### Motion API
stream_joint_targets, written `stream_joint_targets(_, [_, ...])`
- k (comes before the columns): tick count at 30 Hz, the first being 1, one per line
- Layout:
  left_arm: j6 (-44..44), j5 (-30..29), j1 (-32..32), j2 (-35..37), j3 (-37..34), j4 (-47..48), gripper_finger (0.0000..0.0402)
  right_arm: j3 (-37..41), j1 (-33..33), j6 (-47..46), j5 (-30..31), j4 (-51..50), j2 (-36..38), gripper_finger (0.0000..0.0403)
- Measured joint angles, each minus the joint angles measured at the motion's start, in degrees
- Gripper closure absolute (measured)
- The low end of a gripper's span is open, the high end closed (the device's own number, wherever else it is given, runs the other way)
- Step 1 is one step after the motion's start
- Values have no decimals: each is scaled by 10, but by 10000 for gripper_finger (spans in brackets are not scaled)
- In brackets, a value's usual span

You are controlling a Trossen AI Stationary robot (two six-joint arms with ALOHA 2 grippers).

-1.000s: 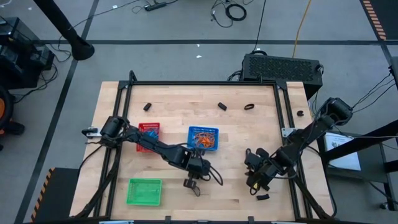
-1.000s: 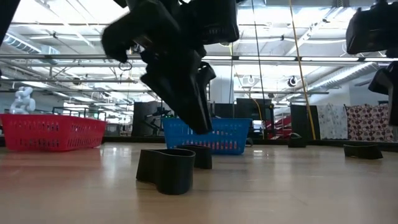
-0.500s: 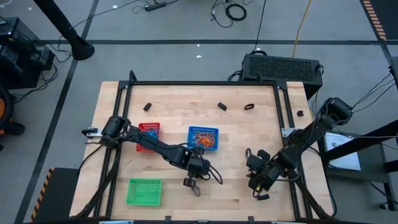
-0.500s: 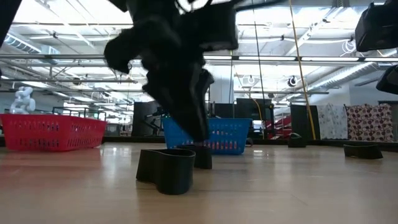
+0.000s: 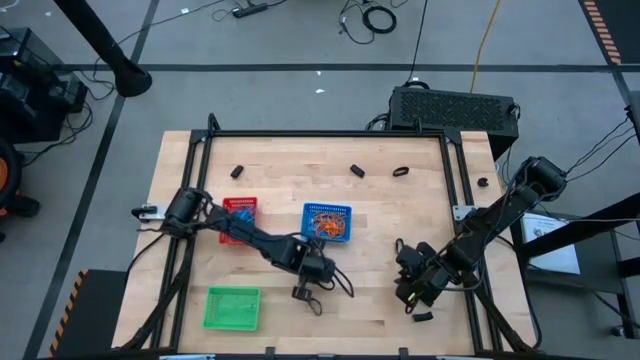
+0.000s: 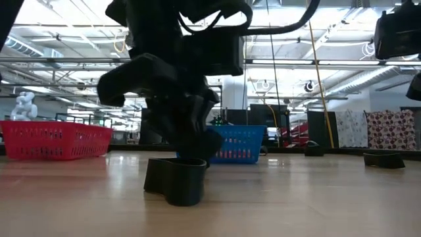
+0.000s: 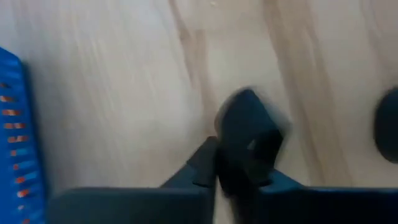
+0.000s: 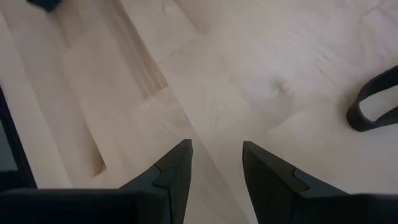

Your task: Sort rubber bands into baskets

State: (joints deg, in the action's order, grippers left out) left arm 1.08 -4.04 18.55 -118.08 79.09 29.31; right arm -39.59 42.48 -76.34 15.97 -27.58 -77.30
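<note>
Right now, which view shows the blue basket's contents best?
The high view: it looks down into the blue basket, showing orange bands inside. The low view gives only its side wall, partly behind the left arm; the left wrist view one edge; the right wrist view nothing.

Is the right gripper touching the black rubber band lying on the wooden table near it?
Apart. In the right wrist view the open right gripper has bare wooden table between its fingers, and the black rubber band lies clear to the side.

Overhead, table-level, two wrist cameras.
</note>
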Motion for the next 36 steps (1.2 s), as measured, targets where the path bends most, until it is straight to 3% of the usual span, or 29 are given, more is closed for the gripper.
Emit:
stream_joint_targets(2, [1,3,5,10,0,9,390,0,0,-20,6,0,0,268])
stream_joint_targets(7, [3,-1,25,62,12,50,396,0,0,-51,8,0,0,268])
stream_joint_targets(11, [56,-3,50,111,12,99,397,0,2,-87,-2,0,0,268])
stream_joint_targets(18, [181,-8,134,181,12,220,398,0,22,-165,-121,-11,0,268])
stream_joint_targets(25, [288,-41,238,185,11,288,399,0,46,-197,-135,-62,0,268])
stream_joint_targets(36, [486,-44,336,186,-16,315,400,0,90,-231,-144,-93,-13,268])
